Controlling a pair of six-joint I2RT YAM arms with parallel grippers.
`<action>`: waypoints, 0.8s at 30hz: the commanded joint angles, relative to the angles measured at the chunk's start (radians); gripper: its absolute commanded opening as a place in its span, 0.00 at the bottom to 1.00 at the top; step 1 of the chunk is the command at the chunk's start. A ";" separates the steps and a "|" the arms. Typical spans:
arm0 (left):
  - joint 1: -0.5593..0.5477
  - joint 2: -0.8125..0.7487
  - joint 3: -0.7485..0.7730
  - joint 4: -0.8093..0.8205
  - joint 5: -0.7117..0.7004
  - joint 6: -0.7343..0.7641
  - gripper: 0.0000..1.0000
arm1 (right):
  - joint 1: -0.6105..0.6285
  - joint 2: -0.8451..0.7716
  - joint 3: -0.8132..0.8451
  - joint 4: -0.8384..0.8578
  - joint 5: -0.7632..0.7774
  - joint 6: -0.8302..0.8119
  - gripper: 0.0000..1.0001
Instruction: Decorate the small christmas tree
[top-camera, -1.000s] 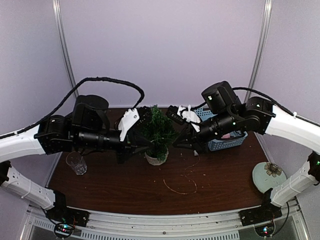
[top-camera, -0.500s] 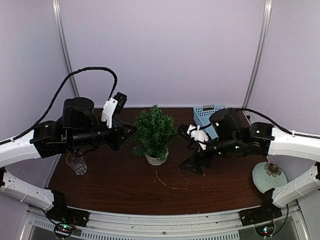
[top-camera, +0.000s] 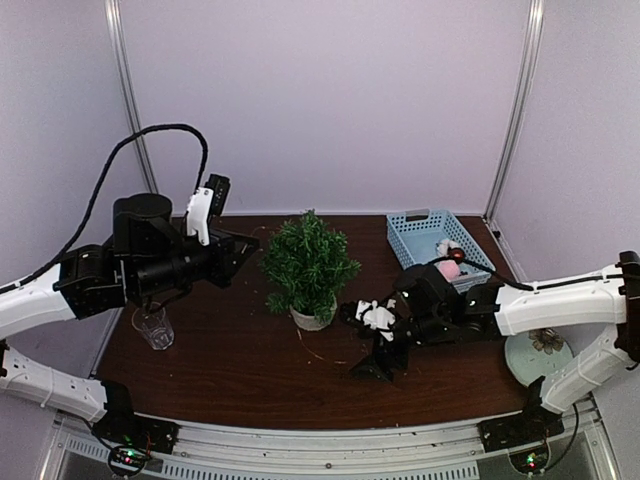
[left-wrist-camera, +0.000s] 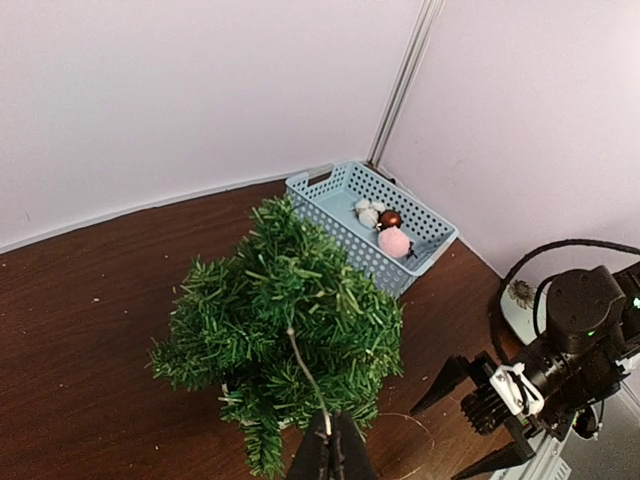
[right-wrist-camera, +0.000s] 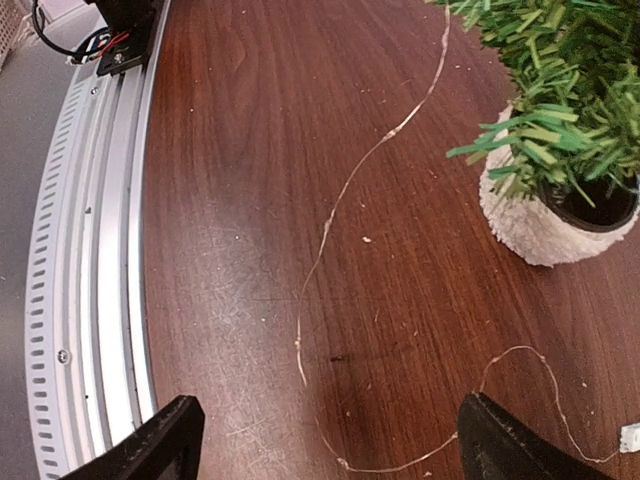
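right wrist: right claw (right-wrist-camera: 322, 445) spread wide above wire (right-wrist-camera: 345, 190); left claw (left-wrist-camera: 333, 455) pinches wire.

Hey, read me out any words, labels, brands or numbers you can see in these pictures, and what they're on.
None readable: no text shows on the small christmas tree, its white pot, the light-blue basket, the glass or the plate, which bears only a flower motif.
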 joint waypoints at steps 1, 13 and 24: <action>0.010 -0.018 0.020 0.046 -0.032 0.000 0.00 | 0.021 0.058 -0.007 0.097 -0.029 -0.079 0.95; 0.012 -0.040 0.022 0.033 -0.140 -0.046 0.00 | 0.055 0.203 0.014 0.157 0.073 -0.140 0.44; 0.013 -0.062 0.024 -0.047 -0.295 -0.164 0.00 | 0.140 -0.027 -0.050 0.126 0.199 -0.099 0.00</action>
